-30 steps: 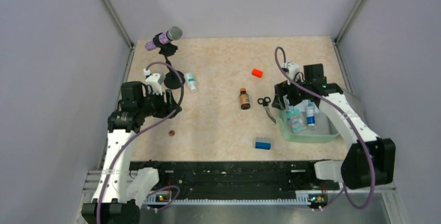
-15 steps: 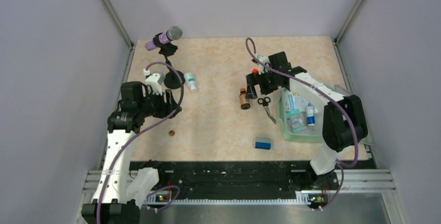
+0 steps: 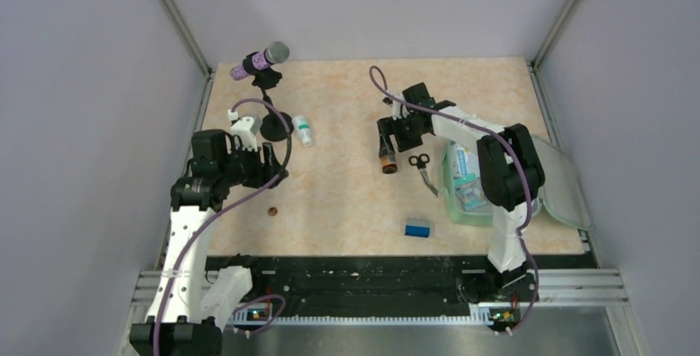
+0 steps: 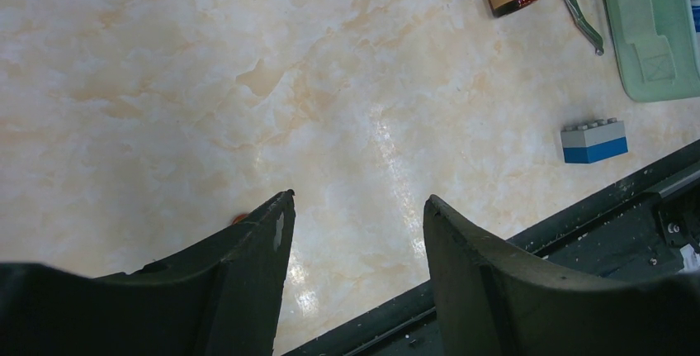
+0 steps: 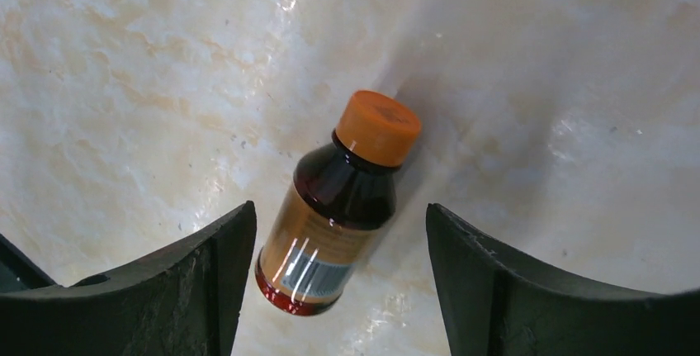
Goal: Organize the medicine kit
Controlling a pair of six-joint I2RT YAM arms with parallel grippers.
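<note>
On the worktop there is one medicine kit, one brown bottle, one white bottle, one pair of scissors, one blue block and one microphone on a stand. The packets inside the kit look like three or four, but the arm hides some.

The worktop is pale marbled beige, with plain grey walls on three sides.

The kit sits at the right edge, its lid open and hanging past that edge. The block is near the front edge.

The right gripper is spread wide astride the brown bottle, not touching it. The left gripper is partly open and holds nothing. The widest open stretch lies between the two grippers.
</note>
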